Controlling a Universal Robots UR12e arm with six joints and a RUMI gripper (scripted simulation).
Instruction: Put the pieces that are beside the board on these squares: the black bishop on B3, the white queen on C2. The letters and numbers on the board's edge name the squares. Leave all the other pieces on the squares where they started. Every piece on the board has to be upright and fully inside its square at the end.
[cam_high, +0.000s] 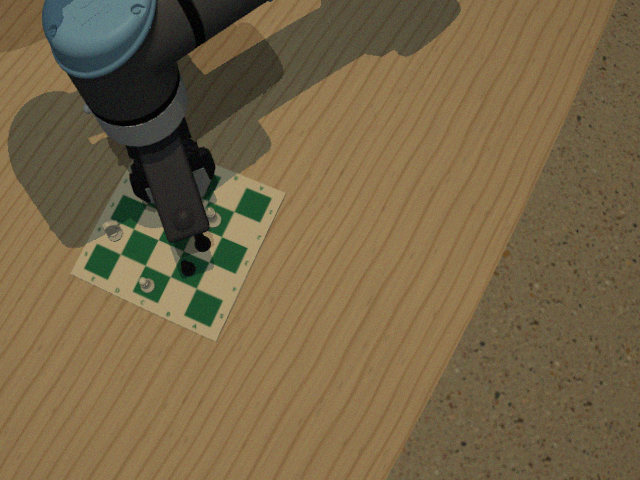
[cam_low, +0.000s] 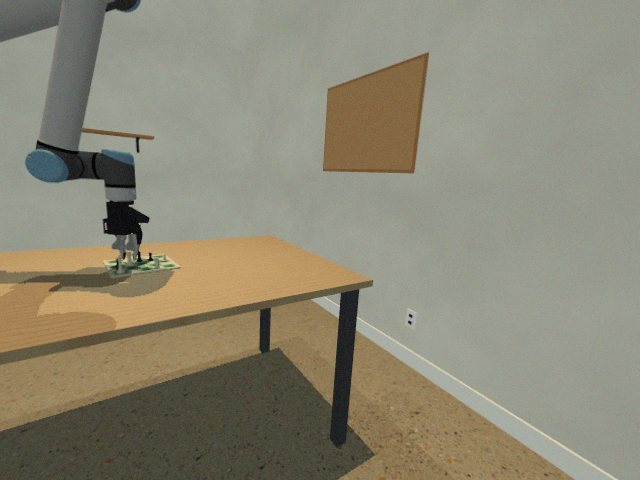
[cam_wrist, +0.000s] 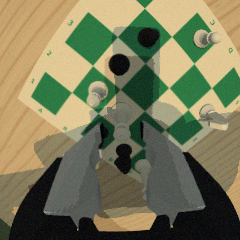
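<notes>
The black bishop (cam_high: 202, 242) (cam_wrist: 119, 64) stands upright on the white square B3 of the board (cam_high: 214, 330). The white queen (cam_wrist: 121, 133) stands upright on the white square C2, between my fingertips; in the top view the gripper body hides it. My gripper (cam_wrist: 121, 123) is low over the board and open, with a gap visible on each side of the queen. The fingers touch no other piece that I can see.
A white pawn (cam_high: 212, 217) (cam_wrist: 97, 93) stands on B2, close to the left finger. A black piece (cam_high: 187, 268) (cam_wrist: 148, 37) stands on B4. Another black piece (cam_wrist: 123, 159) and a white piece (cam_wrist: 143, 167) stand between or beside the fingers' rear parts. A white knight (cam_high: 113, 231) (cam_wrist: 213, 117) stands further off.
</notes>
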